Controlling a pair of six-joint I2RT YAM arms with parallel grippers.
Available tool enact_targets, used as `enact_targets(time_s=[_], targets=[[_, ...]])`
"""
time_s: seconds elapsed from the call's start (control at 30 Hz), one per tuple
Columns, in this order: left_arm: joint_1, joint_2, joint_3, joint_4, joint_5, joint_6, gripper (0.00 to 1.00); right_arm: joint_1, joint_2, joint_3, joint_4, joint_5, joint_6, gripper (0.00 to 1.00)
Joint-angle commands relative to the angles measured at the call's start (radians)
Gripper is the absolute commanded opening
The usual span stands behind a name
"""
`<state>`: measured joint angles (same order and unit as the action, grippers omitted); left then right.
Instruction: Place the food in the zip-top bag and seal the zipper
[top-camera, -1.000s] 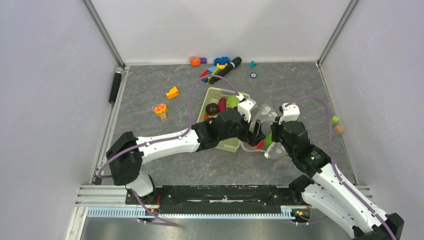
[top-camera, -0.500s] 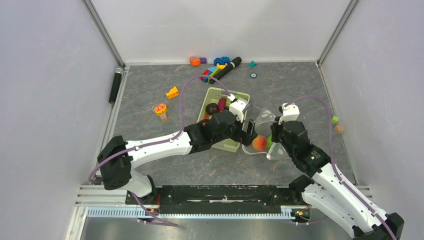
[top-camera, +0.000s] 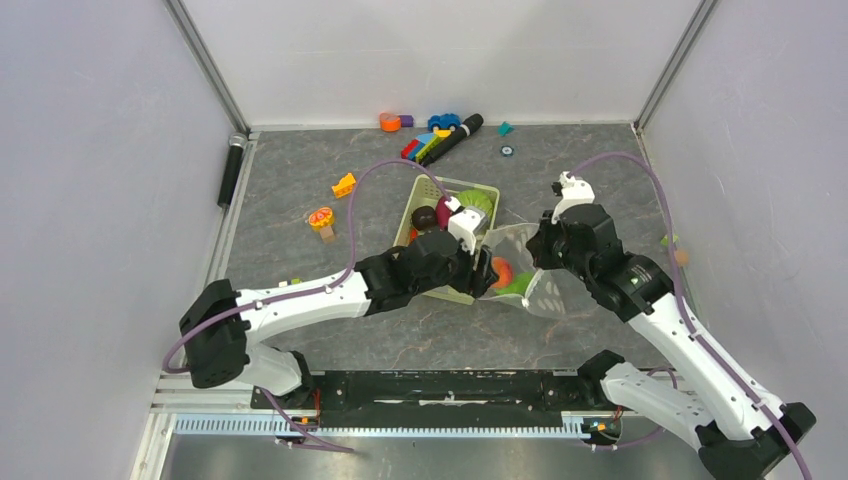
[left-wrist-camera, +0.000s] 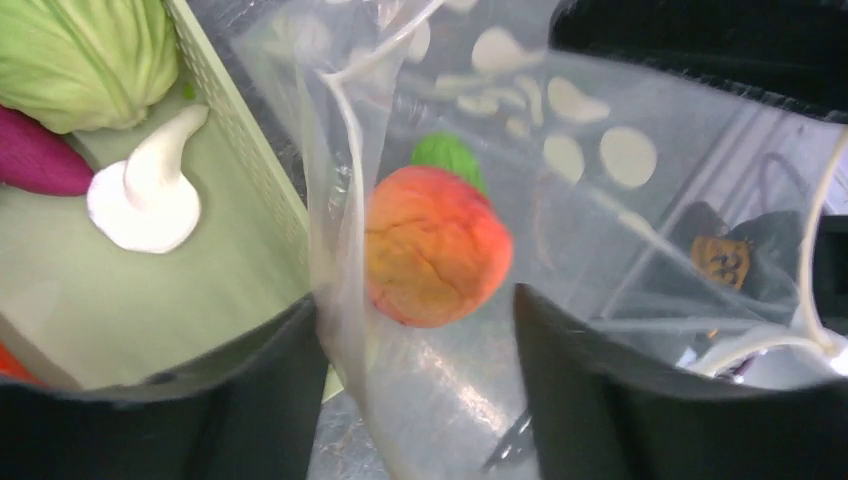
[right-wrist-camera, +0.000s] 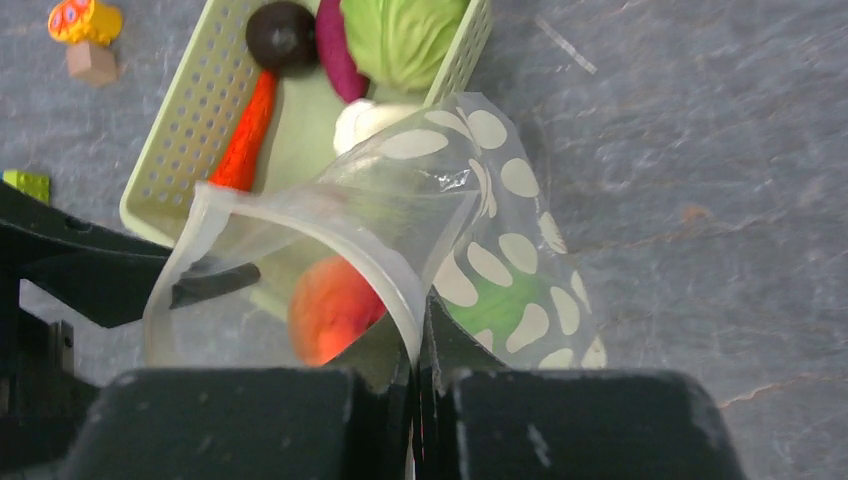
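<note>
The cabbage is cut off at the left wrist view's top-left corner. In the zip-top bag a green piece is mostly hidden behind the peach — its kind cannot be told.

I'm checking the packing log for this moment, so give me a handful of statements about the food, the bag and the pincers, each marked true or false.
1. The orange peach lies inside the zip-top bag. True.
2. The cabbage is in the bag. False: it sits in the green basket.
3. The right pincer is shut on the bag's rim. True.
4. The carrot lies outside the basket. False: it lies inside it, beside the other food.
5. The left pincer is clamped on the peach. False: its jaws stand wide apart at the bag's mouth, and the peach rests in the bag.
</note>
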<state>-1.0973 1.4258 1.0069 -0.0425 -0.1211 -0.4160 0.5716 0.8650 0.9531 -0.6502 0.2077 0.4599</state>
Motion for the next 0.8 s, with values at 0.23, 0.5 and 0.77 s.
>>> enact_targets(time_s=[0.23, 0.5, 0.77], targets=[[-0.007, -0.122, -0.006, 0.102, 0.031, -0.015, 0.02, -0.021, -0.031, -0.062, -0.06, -0.025, 0.095, 0.05], [-0.006, -0.002, 0.175, 0.008, 0.013, -0.009, 0.02, -0.024, -0.022, -0.025, -0.207, 0.144, -0.066, 0.29], [-0.004, 0.186, 0.354, -0.084, -0.021, -0.021, 0.02, -0.023, -0.096, 0.067, -0.224, 0.205, -0.192, 0.82]])
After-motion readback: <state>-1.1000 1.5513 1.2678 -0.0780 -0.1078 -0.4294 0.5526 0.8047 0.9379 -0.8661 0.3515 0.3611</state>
